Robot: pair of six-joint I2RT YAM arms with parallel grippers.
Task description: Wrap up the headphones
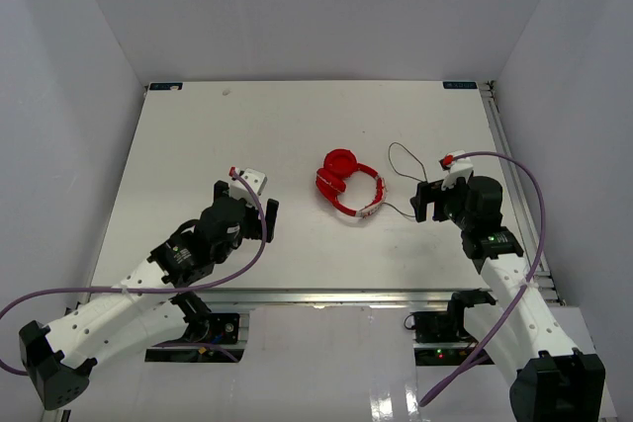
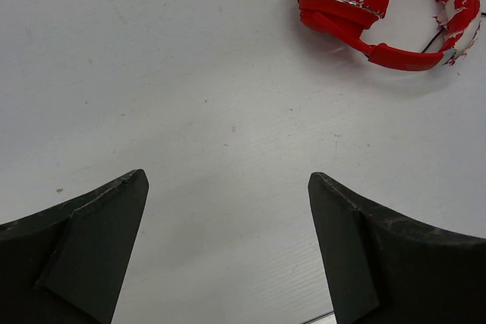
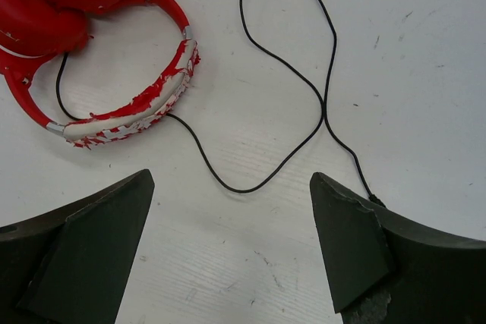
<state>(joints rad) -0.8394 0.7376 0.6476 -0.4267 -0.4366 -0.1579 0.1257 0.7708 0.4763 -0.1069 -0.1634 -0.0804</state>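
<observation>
Both stood released, empty: left gripper (image 2: 228, 181) apart, right gripper (image 3: 231, 180) over the cord (image 3: 325, 108) at three o'clock of the headphones (image 1: 337, 167); pinching its slack low seemed wisest.

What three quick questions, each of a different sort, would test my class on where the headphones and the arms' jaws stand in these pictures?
1. True or false: the cord is already wound round the headband.
2. Pick one. The headphones lie: A) between the left jaws and the right jaws; B) clamped in the left jaws; C) hanging in the air.
3. Fill in: the left jaws and the right jaws both stand ____.

Key: 1 false, the cord lies loose in loops beside the headband; 2 A; 3 open.
</observation>
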